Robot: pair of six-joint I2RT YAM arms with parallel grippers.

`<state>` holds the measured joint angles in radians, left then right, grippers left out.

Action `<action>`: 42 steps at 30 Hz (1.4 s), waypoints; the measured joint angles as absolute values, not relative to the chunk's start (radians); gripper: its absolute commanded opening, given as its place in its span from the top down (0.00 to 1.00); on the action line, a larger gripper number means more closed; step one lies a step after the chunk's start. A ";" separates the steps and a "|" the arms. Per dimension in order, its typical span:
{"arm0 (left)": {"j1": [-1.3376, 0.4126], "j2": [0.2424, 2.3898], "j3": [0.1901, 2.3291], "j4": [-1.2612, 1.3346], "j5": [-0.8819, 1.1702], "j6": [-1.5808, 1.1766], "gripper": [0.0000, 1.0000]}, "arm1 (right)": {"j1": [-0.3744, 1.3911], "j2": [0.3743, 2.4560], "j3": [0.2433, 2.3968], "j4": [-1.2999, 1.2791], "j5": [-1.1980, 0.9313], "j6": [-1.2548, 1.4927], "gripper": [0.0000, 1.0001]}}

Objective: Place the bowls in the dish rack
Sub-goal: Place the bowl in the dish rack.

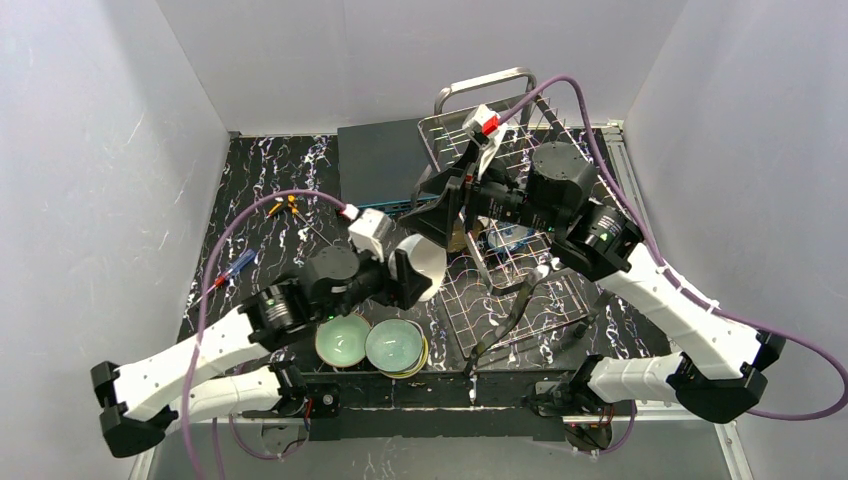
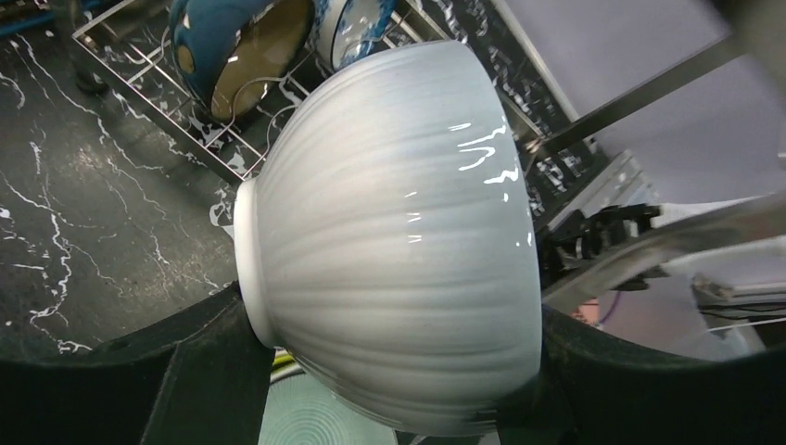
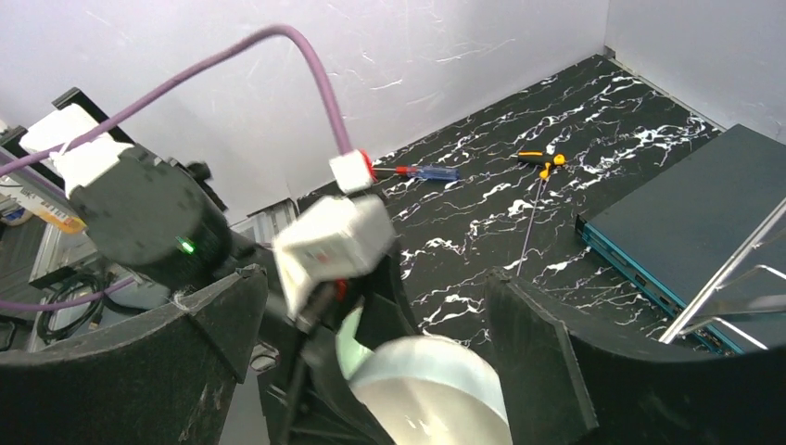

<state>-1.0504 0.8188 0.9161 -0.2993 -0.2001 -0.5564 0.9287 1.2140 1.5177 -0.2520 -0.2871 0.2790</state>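
Note:
My left gripper (image 1: 420,268) is shut on a white ribbed bowl (image 2: 399,241), one finger against its foot and the other at its rim, tipped on its side just left of the dish rack (image 1: 485,85). My right gripper (image 1: 437,215) stands open over the rack's left edge, its fingers (image 3: 538,352) spread either side of the white bowl (image 3: 436,394) and apart from it. A blue bowl with a beige inside (image 2: 241,56) and a blue-patterned bowl (image 2: 357,28) lean in the rack. Two pale green bowls (image 1: 343,338) (image 1: 397,345) sit on the table at the front.
A flat dark-teal box (image 1: 380,160) lies behind and left of the rack. A screwdriver (image 3: 422,171) and an orange-and-black T-handled tool (image 3: 542,159) rest on the black marbled table at the left. White walls close in the sides and back.

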 measured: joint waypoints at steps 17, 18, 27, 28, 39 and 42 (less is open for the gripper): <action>-1.050 1.290 0.821 0.111 -0.175 -0.344 1.00 | 0.929 1.158 1.509 -0.291 -0.220 0.247 0.04; -1.050 1.314 0.832 0.126 -0.171 -0.326 1.00 | 0.929 1.157 1.509 -0.293 -0.216 0.245 0.04; -1.050 1.496 0.915 0.297 -0.144 -0.125 1.00 | 0.929 1.137 1.509 -0.326 -0.182 0.228 0.04; -1.049 1.514 0.920 0.318 -0.142 -0.105 1.00 | 0.929 1.134 1.509 -0.329 -0.180 0.228 0.04; -1.045 1.722 1.022 0.390 -0.113 0.095 1.00 | 0.929 1.110 1.508 -0.358 -0.159 0.215 0.03; -1.045 1.751 1.044 0.402 -0.107 0.133 1.00 | 0.929 1.110 1.508 -0.365 -0.157 0.212 0.03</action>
